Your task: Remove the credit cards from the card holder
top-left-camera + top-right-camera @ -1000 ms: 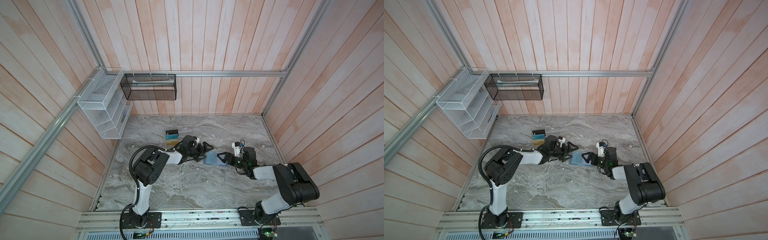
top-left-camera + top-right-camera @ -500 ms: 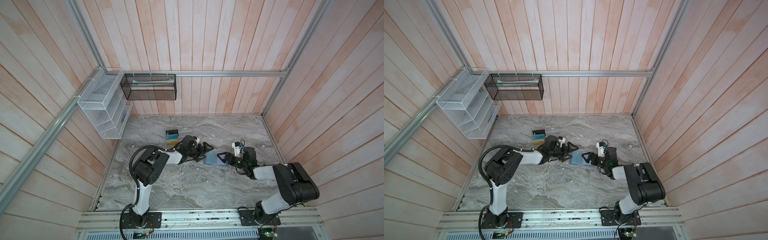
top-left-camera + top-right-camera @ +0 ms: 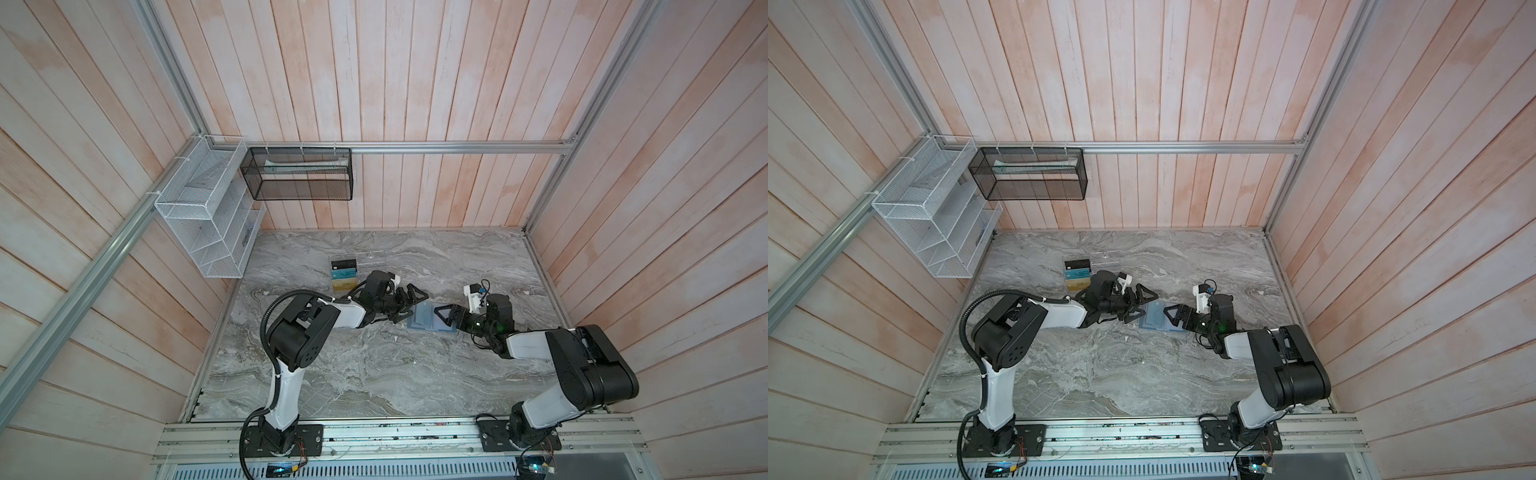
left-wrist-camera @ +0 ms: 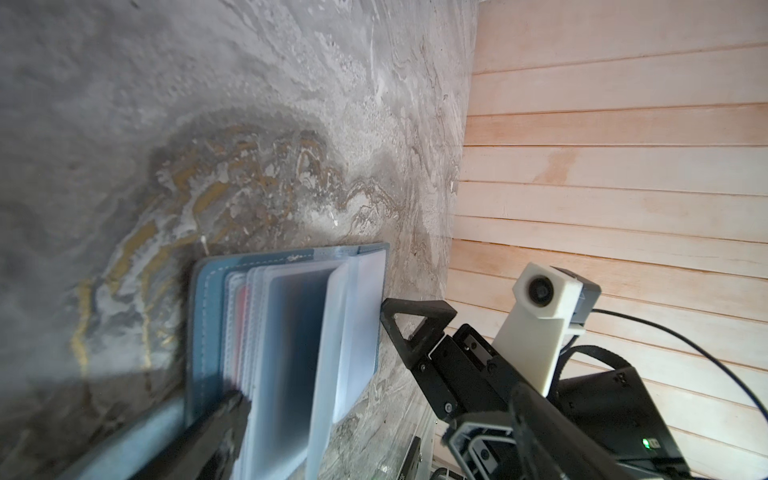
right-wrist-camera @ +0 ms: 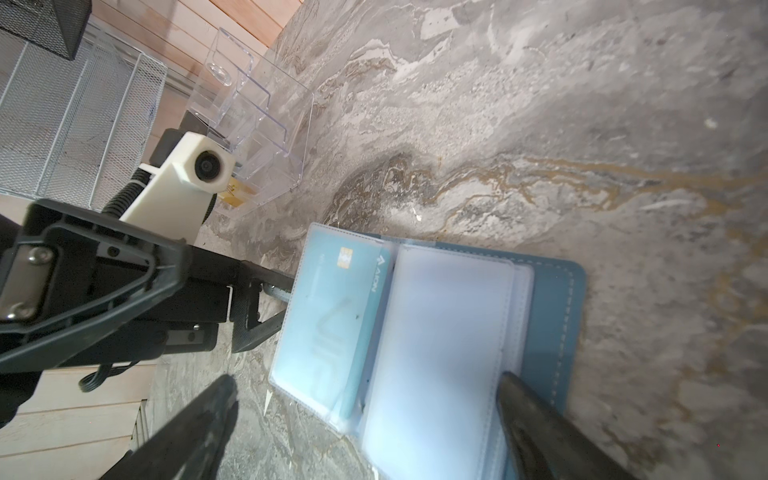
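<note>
At the pulling-out step, with the slate-blue soft folding card holder (image 3: 428, 319) spread open and flat on the grey marbled tabletop (image 3: 374, 374), between the two arms. In the right wrist view, shows a teal plastic credit card (image 5: 332, 316) with a gold chip tucked in a clear plastic sleeve (image 5: 286, 374) on one open page, a strip of it beside the fold seemingly uncovered; opposite, only frosted sleeves (image 5: 449, 332), apparently empty. In the left wrist view, hints at a reddish edge (image 4: 241, 316) deeper in the stack, too blurred to name. Finds the left end effector (image 3: 413, 306) released, jaws spread wide, grasping nothing, with one finger (image 5: 249, 270) touching the outer edge of that sleeve. Finds the right end effector (image 3: 444, 320) released too, wide and empty, with one finger (image 5: 540, 415) lying over the corner of the far cover, seemingly pinning it. Calls next, probably, for holding the cover down and pinching the card's uncovered strip, then drawing it out along the sleeve's mouth; risks dragging the light holder or folding the pages shut. Beyond the left arm, near the holder but apart, notes a clear acrylic slotted rack (image 3: 365, 262) carrying a black card (image 3: 344, 264), a teal card lettered VIP (image 3: 345, 274) and a gold-yellow card (image 3: 343, 285). On the walls, notes a white wire basket (image 3: 199, 224), contents unclear, and a black mesh basket (image 3: 299, 189) with something flat and pale inside.
</note>
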### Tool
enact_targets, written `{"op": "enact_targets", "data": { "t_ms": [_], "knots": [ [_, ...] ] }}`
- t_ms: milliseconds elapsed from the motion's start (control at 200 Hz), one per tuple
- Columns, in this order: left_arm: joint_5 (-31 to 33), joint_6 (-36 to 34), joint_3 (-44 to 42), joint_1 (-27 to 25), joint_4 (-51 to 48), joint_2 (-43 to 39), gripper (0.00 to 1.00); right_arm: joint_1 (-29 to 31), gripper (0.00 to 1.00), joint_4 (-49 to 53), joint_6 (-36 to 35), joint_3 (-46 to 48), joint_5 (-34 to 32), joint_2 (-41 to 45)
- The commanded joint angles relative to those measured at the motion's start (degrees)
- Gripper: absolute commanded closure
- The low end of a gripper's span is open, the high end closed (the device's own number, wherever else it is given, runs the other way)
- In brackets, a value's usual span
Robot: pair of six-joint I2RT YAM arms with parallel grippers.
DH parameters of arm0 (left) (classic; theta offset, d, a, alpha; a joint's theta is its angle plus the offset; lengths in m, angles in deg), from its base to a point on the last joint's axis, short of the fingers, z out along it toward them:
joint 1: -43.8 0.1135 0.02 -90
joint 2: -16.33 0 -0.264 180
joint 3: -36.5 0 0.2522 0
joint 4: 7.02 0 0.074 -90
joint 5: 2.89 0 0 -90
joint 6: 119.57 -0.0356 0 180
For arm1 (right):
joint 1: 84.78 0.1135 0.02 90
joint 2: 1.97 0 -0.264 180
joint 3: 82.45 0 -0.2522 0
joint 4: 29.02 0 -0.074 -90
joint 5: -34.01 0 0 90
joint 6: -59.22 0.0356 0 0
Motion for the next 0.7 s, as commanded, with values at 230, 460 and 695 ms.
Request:
{"op": "enact_targets", "data": {
  "t_ms": [230,460,695],
  "knots": [
    [-1.50,2.10,1.62,-1.05,0.80,1.91,0.00,-0.26,0.02,1.10,0.54,1.35,0.81,-1.57],
    [-2.22,4.94,1.98,-1.74,3.49,2.64,0.00,-0.26,0.02,0.49,0.93,1.60,1.03,-1.52],
    [-2.16,5.51,1.54,-2.04,4.21,2.90,0.00,-0.67,0.02,1.78,0.31,1.78,0.61,0.25]
  ]
}}
